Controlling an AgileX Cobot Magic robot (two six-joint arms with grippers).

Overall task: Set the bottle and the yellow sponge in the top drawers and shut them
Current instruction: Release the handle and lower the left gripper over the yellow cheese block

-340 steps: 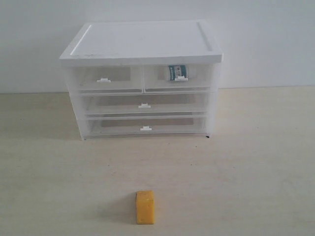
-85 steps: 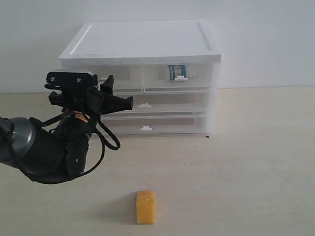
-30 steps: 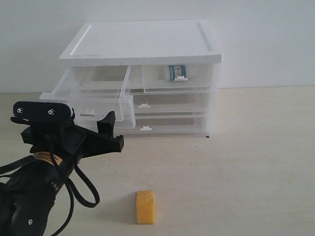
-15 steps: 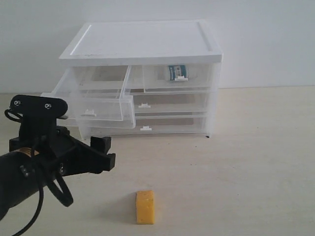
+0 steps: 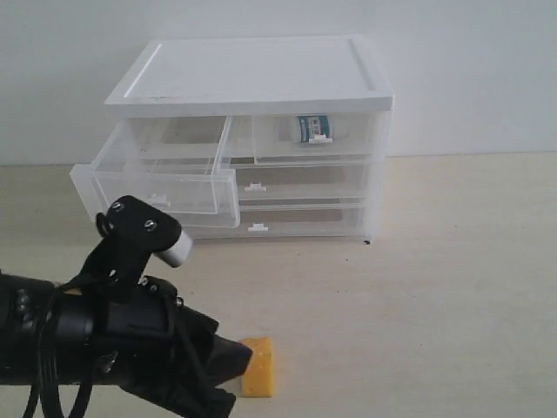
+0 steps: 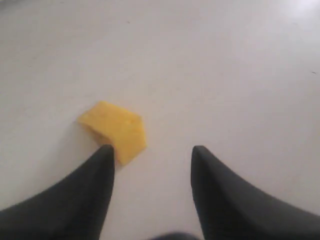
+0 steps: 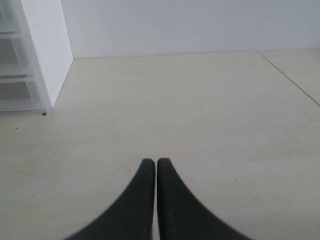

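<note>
The yellow sponge (image 5: 259,376) lies on the table near the front, its left side hidden by my left arm. In the left wrist view the sponge (image 6: 116,128) sits just beyond one fingertip (image 6: 106,150), not between the fingers. My left gripper (image 6: 152,149) is open and holds nothing; in the exterior view this gripper (image 5: 231,380) hangs low beside the sponge. The left top drawer (image 5: 158,185) is pulled out. The right top drawer (image 5: 315,138) is closed with the bottle (image 5: 312,128) inside. My right gripper (image 7: 152,161) is shut over bare table.
The white-topped cabinet (image 5: 252,74) stands at the back against the wall, with two closed full-width lower drawers (image 5: 261,187). Its side (image 7: 44,55) shows in the right wrist view. A table seam (image 7: 287,75) runs beyond the right gripper.
My left arm has left the pulled-out left top drawer and swung down and right to the sponge, its gripper open. The drawer stays open. The sponge and bottle have not moved.
</note>
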